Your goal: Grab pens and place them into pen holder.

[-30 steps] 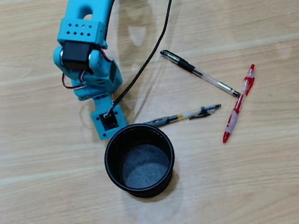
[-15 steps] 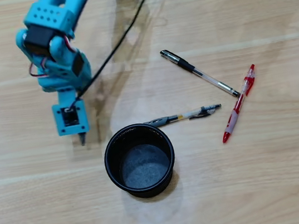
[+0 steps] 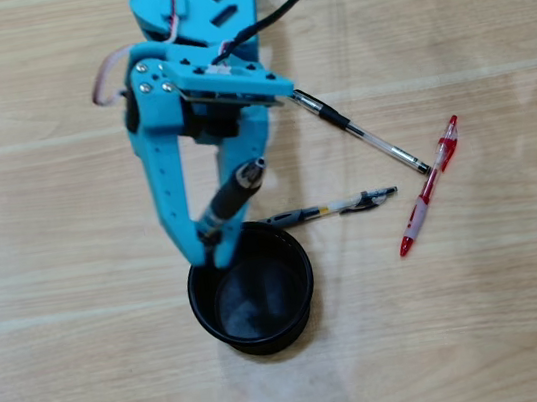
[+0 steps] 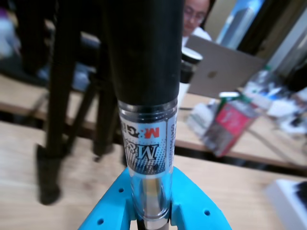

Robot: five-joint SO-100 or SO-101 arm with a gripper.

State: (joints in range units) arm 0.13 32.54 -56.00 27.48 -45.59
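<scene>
In the overhead view your blue gripper point(image 3: 216, 241) is pinching a black-gripped pen point(image 3: 232, 194) between its jaws, holding it tilted high above the far-left rim of the black pen holder point(image 3: 302, 302); the wrist view is showing the same pen point(image 4: 146, 143) clamped between the blue fingers point(image 4: 192, 201). Three more pens are lying on the wooden table point(image 3: 72, 372) to the right: a black-capped one point(image 3: 335, 208) just beside the holder, a clear one point(image 3: 365, 136) farther off, and a red one point(image 3: 430, 185) touching its tip.
</scene>
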